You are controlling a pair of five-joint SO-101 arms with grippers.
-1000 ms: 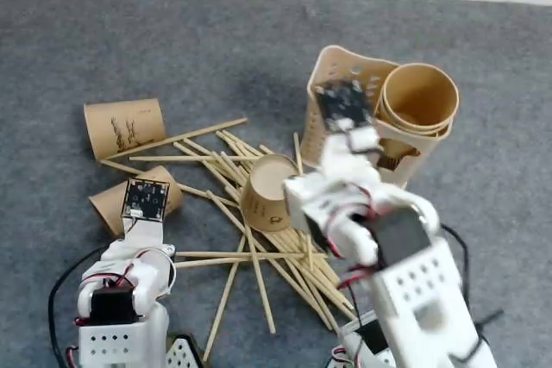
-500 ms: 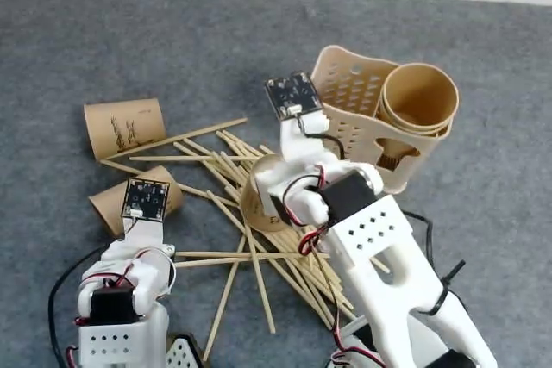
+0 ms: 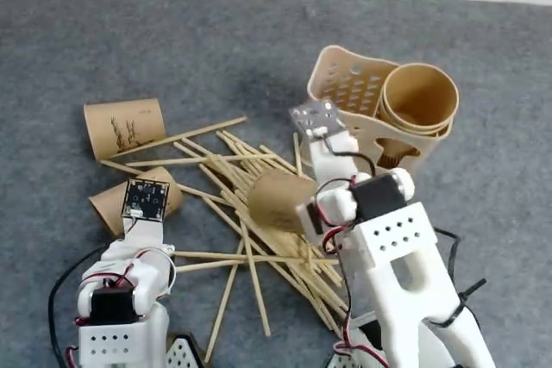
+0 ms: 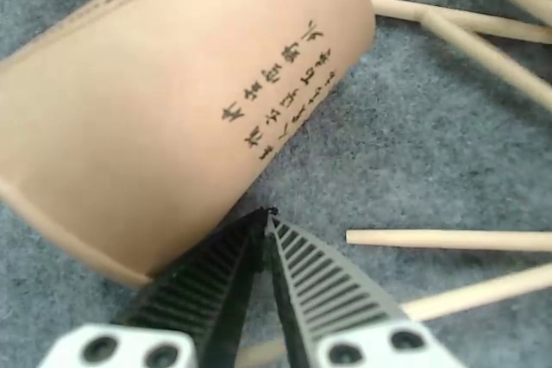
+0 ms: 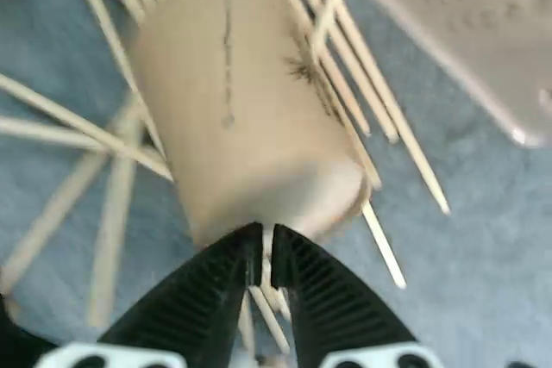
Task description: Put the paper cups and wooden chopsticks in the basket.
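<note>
Left jaws are sitting pressed together, tips right at the left cup (image 4: 172, 101) lying sideways on the table (image 3: 69, 40). Right jaws are pinching the edge of the middle cup (image 5: 241, 109) lying over the chopsticks (image 3: 224, 165), near the basket (image 3: 345, 84).

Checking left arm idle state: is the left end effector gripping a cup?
No: the left end effector is shut on nothing, its tips at the side of a paper cup lying on the carpet.

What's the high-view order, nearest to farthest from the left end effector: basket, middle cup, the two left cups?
1. Lower left cup, right at the left end effector.
2. Upper left cup, farther back.
3. Middle cup, centre.
4. Basket, far right.
</note>
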